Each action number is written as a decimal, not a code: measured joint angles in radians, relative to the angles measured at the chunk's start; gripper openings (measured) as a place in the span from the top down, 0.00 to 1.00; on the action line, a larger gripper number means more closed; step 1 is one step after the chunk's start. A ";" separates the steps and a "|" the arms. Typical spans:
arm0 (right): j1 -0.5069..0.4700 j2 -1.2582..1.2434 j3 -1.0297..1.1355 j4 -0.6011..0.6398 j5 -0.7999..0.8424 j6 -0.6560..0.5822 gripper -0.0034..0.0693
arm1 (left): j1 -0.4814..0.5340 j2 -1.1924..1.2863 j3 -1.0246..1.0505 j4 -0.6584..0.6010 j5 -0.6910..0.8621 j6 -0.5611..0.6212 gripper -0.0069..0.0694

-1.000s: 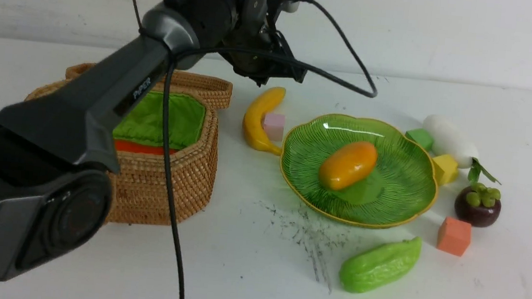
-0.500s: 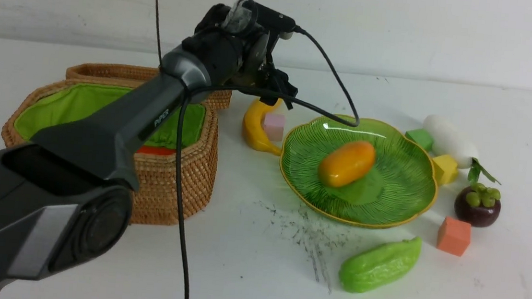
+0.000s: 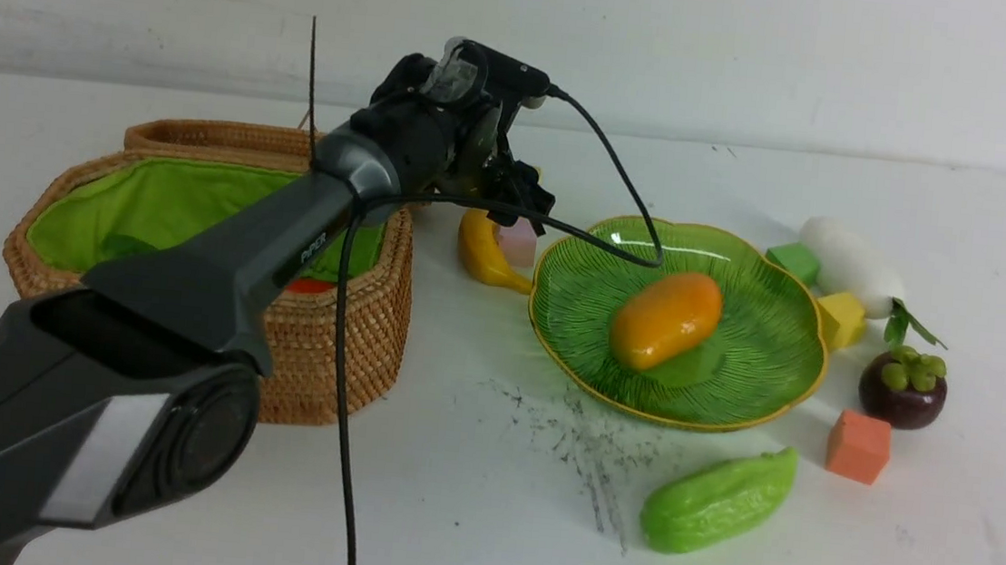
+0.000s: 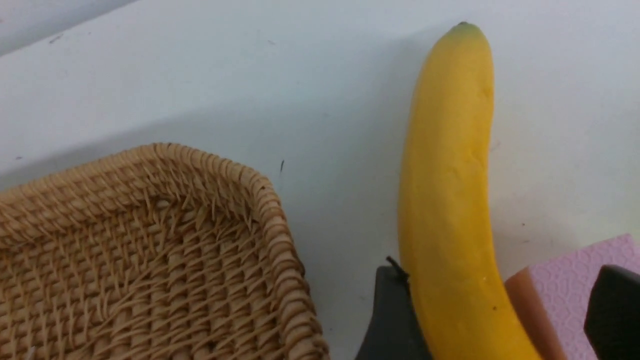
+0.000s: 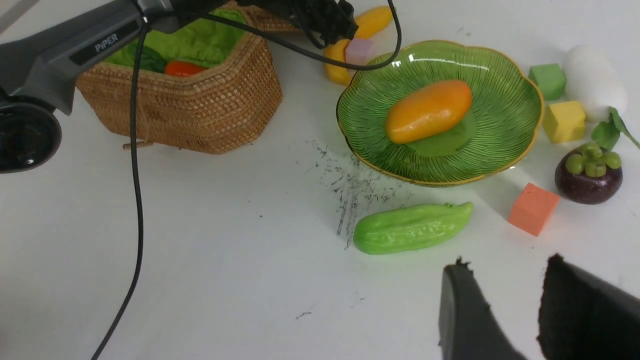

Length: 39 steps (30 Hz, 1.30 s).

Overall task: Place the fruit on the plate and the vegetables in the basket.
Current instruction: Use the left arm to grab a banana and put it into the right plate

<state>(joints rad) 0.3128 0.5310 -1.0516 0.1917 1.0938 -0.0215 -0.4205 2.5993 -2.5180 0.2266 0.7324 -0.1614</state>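
**Left tool (image 4: 500, 285) spread astride the banana (image 4: 450, 175); pink cube (image 4: 560, 280) crowds the gap.**
Banana judged light, stiff, glossy-slick: grip mid-body, excluding the cube.

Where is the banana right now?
Front view: the banana lies left of centre on the table, between the basket and the plate, against a pink cube, with the open left gripper over it.

The green ribbed plate (image 3: 759, 369) with a gold rim holds 1 fruit, the orange-yellow mango (image 3: 665, 320), lying on its side. The yellow banana (image 4: 450, 190) lies between plate and basket (image 3: 314, 357). The purple mangosteen (image 3: 902, 388) stands upright to the right of the plate. The orange carrot (image 5: 182, 68) lies in the open, green-lined wicker basket. The bumpy green gourd (image 3: 717, 500) lies in front of the plate, and the white radish (image 3: 850, 266) lies beyond its right edge.
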 joint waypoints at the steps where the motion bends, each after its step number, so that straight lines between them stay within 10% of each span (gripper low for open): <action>1: 0.000 0.000 0.000 0.000 0.000 -0.001 0.63 | 0.000 0.000 0.000 -0.003 0.000 0.000 0.28; 18: 0.000 0.000 0.000 -0.015 0.005 -0.001 0.63 | 0.000 0.000 0.000 -0.047 0.045 0.006 0.47; 39: 0.000 0.000 0.000 -0.020 0.023 -0.002 0.63 | 0.000 0.000 0.000 -0.077 0.105 0.008 0.35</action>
<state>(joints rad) 0.3128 0.5310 -1.0516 0.1716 1.1166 -0.0234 -0.4205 2.5993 -2.5180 0.1501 0.8378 -0.1539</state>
